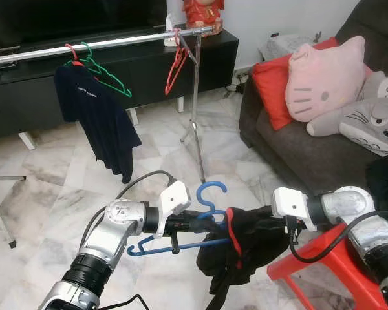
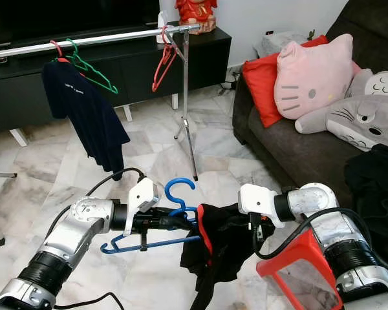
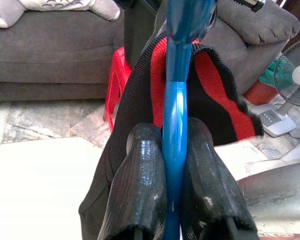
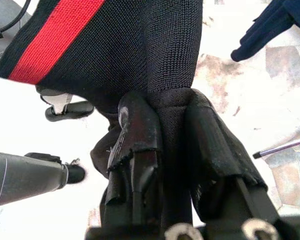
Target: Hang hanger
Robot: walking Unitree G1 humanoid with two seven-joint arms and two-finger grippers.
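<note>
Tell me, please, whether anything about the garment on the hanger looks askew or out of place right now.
Yes. The black and red garment is bunched over one end of the blue hanger and droops in a heap. The left gripper is clamped on the hanger and the right gripper pinches the cloth.

a home living room: grey sofa (image 1: 297, 152) with plush cushions (image 1: 323, 77), black tv cabinet (image 1: 116, 71), marble floor (image 1: 58, 187).

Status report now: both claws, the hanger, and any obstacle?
Left claw shut on blue hanger. Right claw shut on black garment, partly draped on hanger. Rail far ahead; open floor between.
</note>
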